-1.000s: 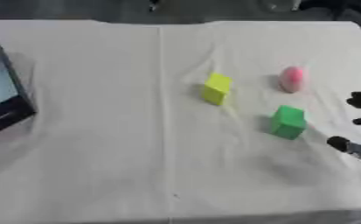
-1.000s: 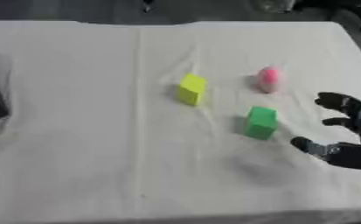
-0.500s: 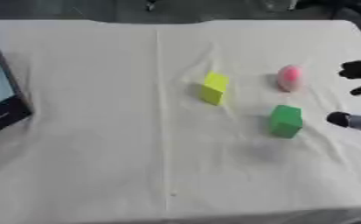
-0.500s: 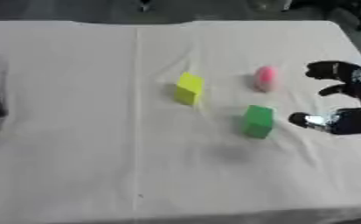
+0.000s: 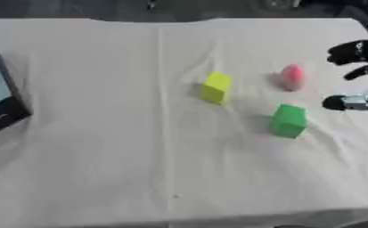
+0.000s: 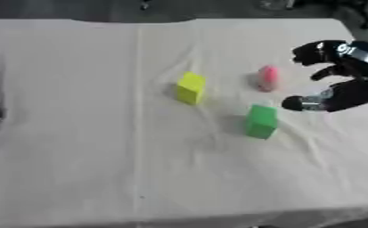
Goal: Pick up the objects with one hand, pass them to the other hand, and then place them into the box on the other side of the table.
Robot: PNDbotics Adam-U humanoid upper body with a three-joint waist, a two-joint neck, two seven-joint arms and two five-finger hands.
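Right eye view shows a table [image 6: 77, 178] covered with a wrinkled cream cloth, its near edge bare of objects. Going back from that edge, a green block [image 6: 261, 121] stands right of the table's centre. Just beyond it and to the right, the robot's right hand [image 6: 344, 87] hovers near the table's right edge, its fingers spread and relaxed with the thumb apart, grasping nothing and touching none of the objects. Farther back, a yellow block [image 6: 190, 87] stands tilted near the middle of the table, and a small pink rounded object [image 6: 268, 77] lies between it and the hand, close to the fingertips but apart from them. At the table's left edge, the left eye view shows a dark box [image 5: 1, 100] with a pale inside. No writing or label can be read anywhere. The left hand does not show.
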